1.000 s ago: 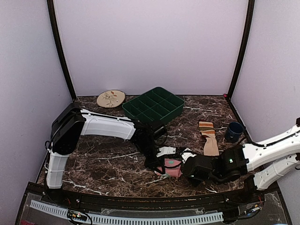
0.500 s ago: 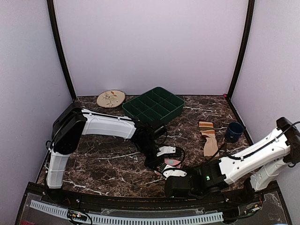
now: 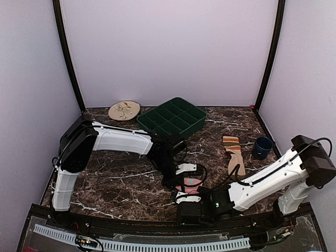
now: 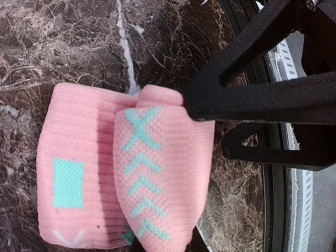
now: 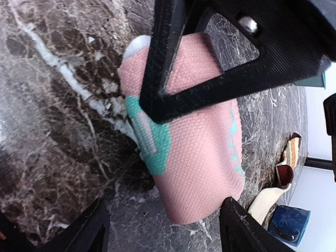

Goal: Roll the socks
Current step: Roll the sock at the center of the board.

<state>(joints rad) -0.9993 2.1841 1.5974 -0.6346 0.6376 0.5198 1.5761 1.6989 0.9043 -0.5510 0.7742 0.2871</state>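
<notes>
The pink sock [image 3: 191, 184] with mint-green marks lies folded into a short roll near the table's front middle. My left gripper [image 3: 178, 181] is at its left side, shut on a flap of it [image 4: 157, 173]. Its own fingers are mostly hidden behind the fabric in the left wrist view. My right gripper [image 3: 188, 197] is just in front of the roll and open. Its fingers [image 5: 84, 231] stand wide either side of the roll's near end [image 5: 199, 173]. The tan sock [image 3: 234, 155] with a striped cuff lies flat to the right and also shows in the right wrist view [image 5: 275, 189].
A dark blue cup [image 3: 261, 147] stands right of the tan sock. A green divided tray [image 3: 172, 118] and a beige patterned plate [image 3: 124, 110] sit at the back. The table's black front rail [image 4: 283, 173] is close to the roll.
My right arm has swung from the right of the pink sock round to the front edge, and its gripper now faces the roll from the near side. The left arm has barely moved.
</notes>
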